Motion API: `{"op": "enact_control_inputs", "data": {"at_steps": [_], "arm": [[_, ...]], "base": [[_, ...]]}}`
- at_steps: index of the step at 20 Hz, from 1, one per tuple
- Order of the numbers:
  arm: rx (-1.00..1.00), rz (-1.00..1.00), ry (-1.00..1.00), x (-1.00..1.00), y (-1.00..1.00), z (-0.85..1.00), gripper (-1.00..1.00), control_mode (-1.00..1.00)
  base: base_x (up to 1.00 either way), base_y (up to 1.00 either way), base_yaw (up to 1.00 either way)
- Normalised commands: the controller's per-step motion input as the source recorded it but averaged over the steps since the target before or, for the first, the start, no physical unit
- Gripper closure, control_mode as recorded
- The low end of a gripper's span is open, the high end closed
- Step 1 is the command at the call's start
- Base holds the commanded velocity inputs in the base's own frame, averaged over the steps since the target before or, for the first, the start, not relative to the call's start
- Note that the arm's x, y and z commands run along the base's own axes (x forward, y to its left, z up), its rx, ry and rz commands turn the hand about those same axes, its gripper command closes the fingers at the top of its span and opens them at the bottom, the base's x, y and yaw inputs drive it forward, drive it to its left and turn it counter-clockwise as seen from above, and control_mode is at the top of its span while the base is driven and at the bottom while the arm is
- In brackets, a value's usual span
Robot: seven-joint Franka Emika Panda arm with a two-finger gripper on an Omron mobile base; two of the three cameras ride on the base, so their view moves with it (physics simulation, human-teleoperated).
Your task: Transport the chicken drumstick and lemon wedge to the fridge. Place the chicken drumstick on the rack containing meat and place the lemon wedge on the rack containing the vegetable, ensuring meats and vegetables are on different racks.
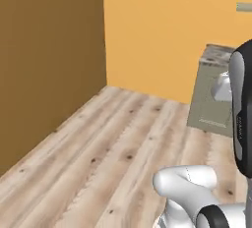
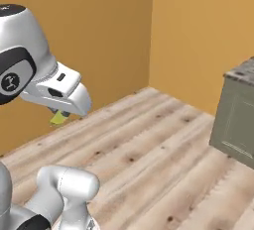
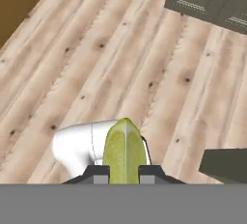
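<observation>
A yellow-green lemon wedge (image 3: 124,151) stands upright between my two dark fingertips in the hand view, its pointed end up. My gripper (image 3: 124,172) is shut on it, hanging above the wooden floor. In the right base view the white hand (image 2: 62,92) is at the left, and a bit of the lemon wedge (image 2: 59,118) pokes out beneath it. The chicken drumstick and the fridge are out of view.
A pale wooden plank floor (image 1: 113,148) stretches ahead to orange walls (image 1: 157,30). A brown wall or panel (image 1: 49,50) rises at the left. A grey-green cabinet (image 2: 235,120) with a stone top stands at the right, and in the left base view that cabinet (image 1: 211,104) is partly behind my arm.
</observation>
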Motion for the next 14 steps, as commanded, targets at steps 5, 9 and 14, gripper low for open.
{"op": "enact_control_inputs", "data": {"at_steps": [5,9,14], "arm": [[0.00,0.00,0.00,0.00,0.00,0.00,1.00,1.00],[0.00,0.00,0.00,0.00,0.00,0.00,1.00,1.00],[0.00,0.00,0.00,0.00,0.00,0.00,1.00,1.00]], "base": [[0.00,0.00,1.00],[0.00,0.00,1.00],[0.00,0.00,1.00]]}}
